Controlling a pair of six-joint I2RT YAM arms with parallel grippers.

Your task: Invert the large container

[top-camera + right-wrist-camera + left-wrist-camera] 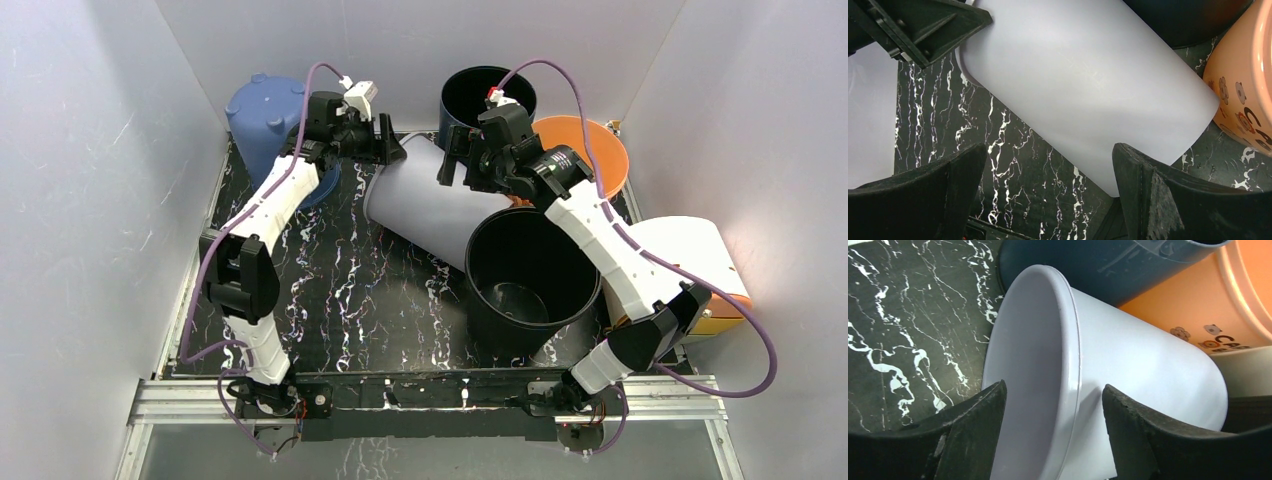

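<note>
The large white container (425, 205) lies on its side on the black marbled mat, its mouth toward the back left and its base against a black bucket. My left gripper (388, 142) is open at the mouth. In the left wrist view (1053, 390) the container's rim (1073, 365) runs between the jaws, one finger inside the mouth and one outside the wall, with gaps on both sides. My right gripper (457, 165) is open and empty, hovering over the container's side (1088, 75); its jaws (1048, 150) stand wide apart above the mat.
A blue container (262, 115) stands upside down at the back left. A dark bucket (487, 95) and an orange bucket (592, 150) stand behind. A large black bucket (525, 275) stands upright at front right, and a white and orange bin (700, 265) lies by the right wall.
</note>
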